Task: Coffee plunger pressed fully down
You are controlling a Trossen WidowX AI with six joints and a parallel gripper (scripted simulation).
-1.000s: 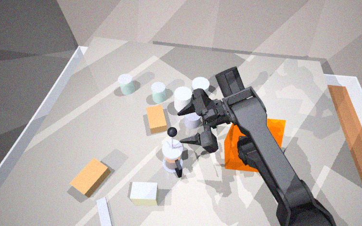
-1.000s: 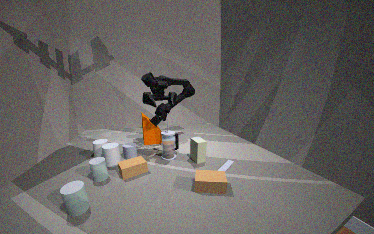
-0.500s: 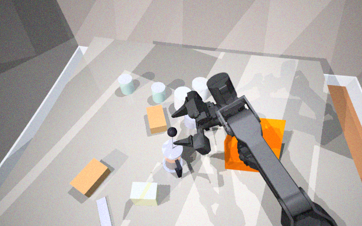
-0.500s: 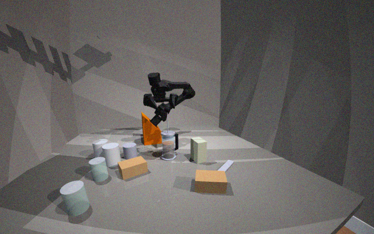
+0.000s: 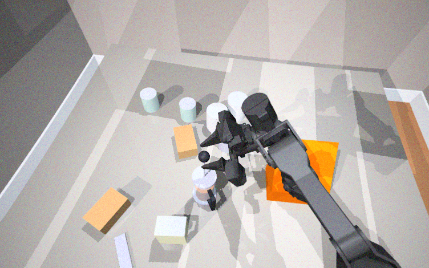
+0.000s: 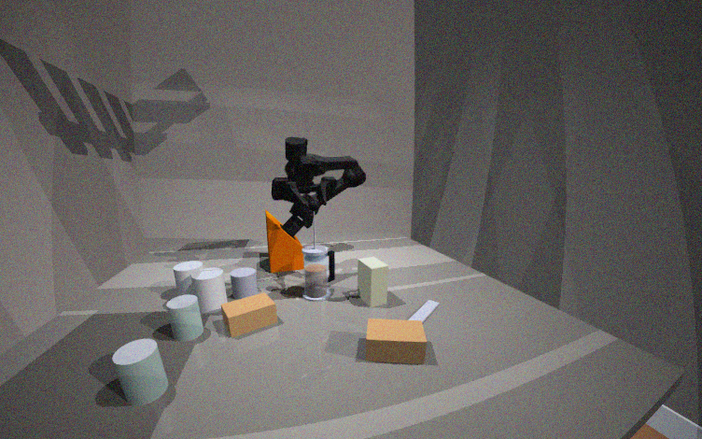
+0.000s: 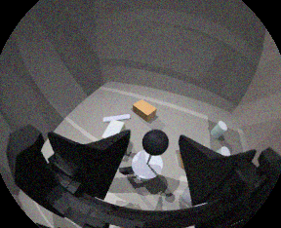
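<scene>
Step in hand, by judgement: closing on plunger knob (image 5: 203,155), press not begun. Gripper (image 5: 209,153) hung w/ 1 fingertip each side of knob, jaws about halfway in, gaps visible both sides in wrist view, so nothing gripped yet. Knob sat high on thin rod above coffee press (image 5: 204,186), i.e. plunger up. Press stood upright near centre of table (image 5: 59,166), handle toward near edge, just beside orange wedge (image 5: 319,159).

Next move, prob.: finish closing on knob, then push straight down along rod; any sideways load could tip or slide press. Release after bottoming out.

Count: 1 press, 1 knob, 5 pale cylinders (image 6: 139,371), 2 orange blocks (image 6: 396,340), 1 cream block (image 6: 372,280), 1 flat pale strip (image 6: 423,310), 1 wedge.
</scene>
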